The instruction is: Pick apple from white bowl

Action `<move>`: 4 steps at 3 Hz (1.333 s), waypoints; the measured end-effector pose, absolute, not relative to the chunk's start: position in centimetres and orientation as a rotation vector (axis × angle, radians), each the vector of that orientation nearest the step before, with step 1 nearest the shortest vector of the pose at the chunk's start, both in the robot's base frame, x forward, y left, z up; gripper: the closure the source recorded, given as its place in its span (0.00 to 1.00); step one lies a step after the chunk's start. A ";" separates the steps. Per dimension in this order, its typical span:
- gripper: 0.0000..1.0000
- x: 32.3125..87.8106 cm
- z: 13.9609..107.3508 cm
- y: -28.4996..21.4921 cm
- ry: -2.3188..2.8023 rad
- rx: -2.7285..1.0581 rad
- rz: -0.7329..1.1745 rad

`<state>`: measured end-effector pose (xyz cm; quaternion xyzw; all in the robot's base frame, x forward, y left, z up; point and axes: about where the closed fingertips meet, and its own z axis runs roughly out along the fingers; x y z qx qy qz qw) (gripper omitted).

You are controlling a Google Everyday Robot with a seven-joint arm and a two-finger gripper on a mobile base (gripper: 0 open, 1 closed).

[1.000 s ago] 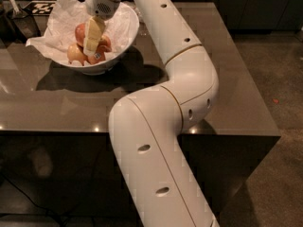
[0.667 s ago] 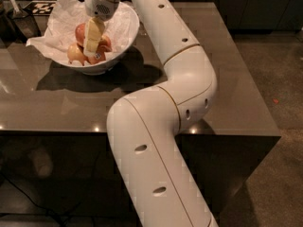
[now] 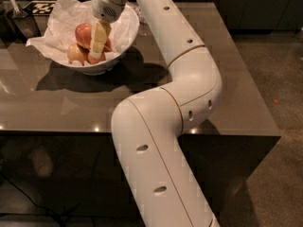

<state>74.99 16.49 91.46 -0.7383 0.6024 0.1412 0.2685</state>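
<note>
The white bowl [image 3: 124, 38], lined with crumpled white paper [image 3: 52, 25], stands at the back left of the dark table [image 3: 71, 103]. The apple [image 3: 83, 33], large and red-orange, lies in it towards the left. Smaller apples lie around it: a yellowish one [image 3: 75, 54] in front and an orange-red one [image 3: 98, 58]. My gripper [image 3: 97, 53] reaches down into the bowl from above. It is just right of the apple and close against it, with its tip among the smaller apples. It hides the apple's right side.
A dark container with a utensil [image 3: 19, 20] and a black-and-white patterned tag [image 3: 39, 5] sit at the table's back left corner. My white arm [image 3: 189, 79] crosses the table's middle. The table's front edge [image 3: 57, 132] is near me. Floor lies to the right.
Hardly anything differs. The gripper stays down in the bowl beside the apple, and the arm has shifted only slightly.
</note>
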 end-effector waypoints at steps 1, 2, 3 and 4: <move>0.00 75.0 90.4 16.7 1.634 -2.001 0.398; 0.00 75.0 90.4 16.7 1.634 -2.001 0.398; 0.19 75.0 90.4 16.7 1.634 -2.001 0.398; 0.43 75.0 90.4 16.7 1.634 -2.001 0.398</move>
